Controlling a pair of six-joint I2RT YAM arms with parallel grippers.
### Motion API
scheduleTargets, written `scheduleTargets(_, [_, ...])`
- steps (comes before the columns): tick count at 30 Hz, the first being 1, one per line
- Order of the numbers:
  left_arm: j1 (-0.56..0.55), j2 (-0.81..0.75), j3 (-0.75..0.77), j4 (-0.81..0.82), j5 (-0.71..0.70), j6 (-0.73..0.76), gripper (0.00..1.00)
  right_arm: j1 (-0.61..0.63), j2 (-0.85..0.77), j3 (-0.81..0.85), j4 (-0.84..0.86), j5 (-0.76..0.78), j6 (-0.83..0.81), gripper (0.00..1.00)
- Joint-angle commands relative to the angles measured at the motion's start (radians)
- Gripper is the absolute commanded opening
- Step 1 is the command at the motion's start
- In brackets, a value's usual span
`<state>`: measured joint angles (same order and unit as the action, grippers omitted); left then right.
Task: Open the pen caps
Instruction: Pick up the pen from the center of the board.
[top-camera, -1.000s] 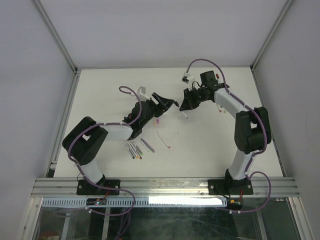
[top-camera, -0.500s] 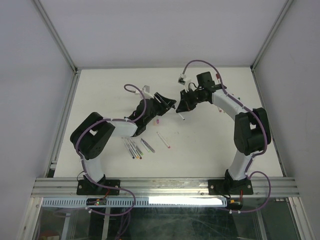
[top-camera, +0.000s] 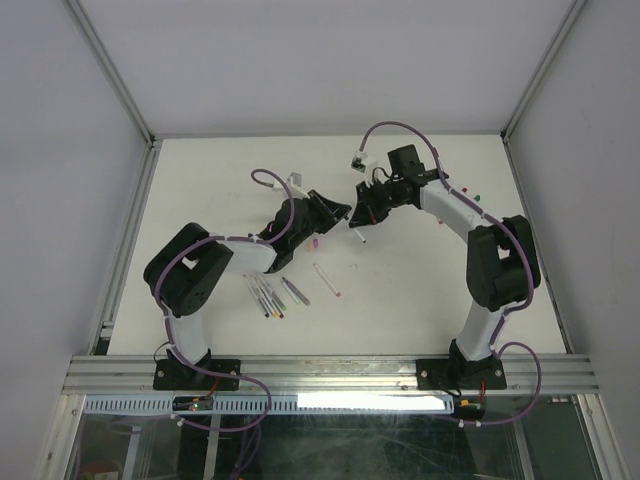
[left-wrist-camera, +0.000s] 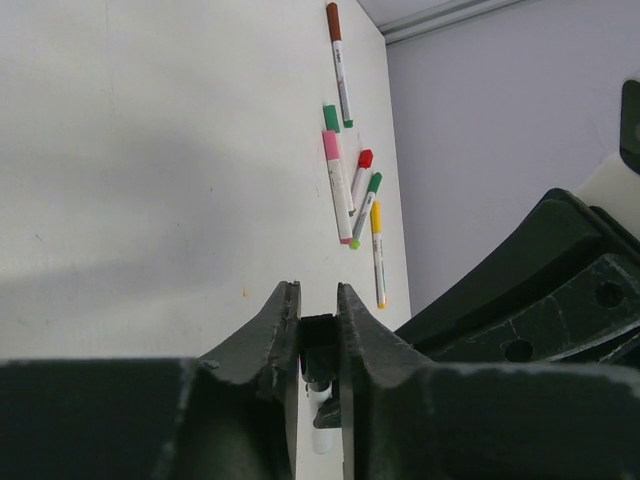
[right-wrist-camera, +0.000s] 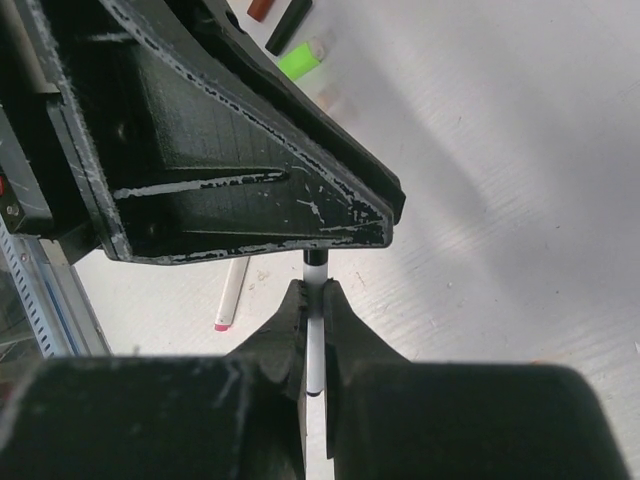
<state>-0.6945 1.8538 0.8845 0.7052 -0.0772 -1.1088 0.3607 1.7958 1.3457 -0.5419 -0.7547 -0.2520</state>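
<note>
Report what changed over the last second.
The left gripper moved in toward the right gripper and closed its fingers on the black cap of the pen held there. The right gripper shifted slightly left, grip unchanged. The loose pens stayed put.

No text, label, brand or number is legible in any view.

You face a white surface (top-camera: 420, 300) boxed in by plain pale grey walls (top-camera: 320, 60) on the left, far and right sides. Metal frame posts (top-camera: 110, 70) rise from its far corners. An aluminium rail (top-camera: 330, 372) runs along its near edge, under soft, even light.
</note>
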Motion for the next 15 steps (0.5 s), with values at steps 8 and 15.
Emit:
scheduleTargets(8, [-0.009, -0.092, -0.045, 0.135, 0.037, 0.081, 0.0, -0.013, -0.097, -0.007, 0.013, -0.099, -0.009, 0.32])
scheduleTargets(15, [-0.003, -0.203, -0.172, 0.377, 0.102, 0.172, 0.0, -0.035, -0.153, -0.065, 0.05, -0.268, 0.042, 0.54])
